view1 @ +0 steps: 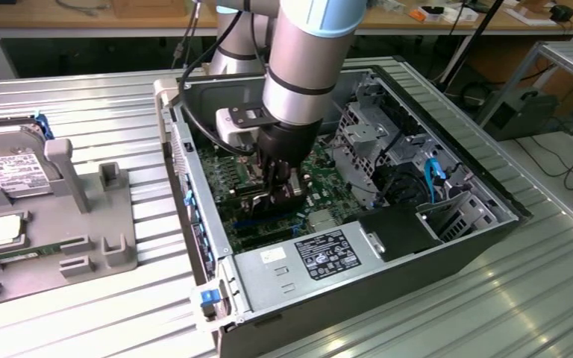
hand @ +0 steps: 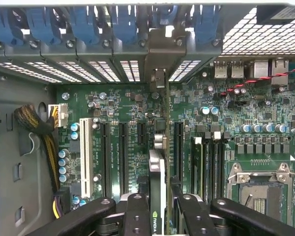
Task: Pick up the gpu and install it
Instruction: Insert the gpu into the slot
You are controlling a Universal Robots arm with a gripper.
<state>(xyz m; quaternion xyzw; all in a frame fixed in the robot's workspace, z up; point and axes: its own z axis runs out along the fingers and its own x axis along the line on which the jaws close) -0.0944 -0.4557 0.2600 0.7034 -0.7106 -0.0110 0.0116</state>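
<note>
The gripper (hand: 157, 216), jaws clamped on the gpu (hand: 157, 162), holds it edge-down over the motherboard (hand: 123, 105) slots, bracket toward 12 o'clock for seating.

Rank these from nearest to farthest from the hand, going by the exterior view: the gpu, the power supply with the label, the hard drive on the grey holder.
1. gpu: clamped edge-up in the hand, over the motherboard inside the case.
2. power supply: at the case's near end, below the hand in the picture.
3. hard drive: outside the case, far at the exterior view's left.
</note>
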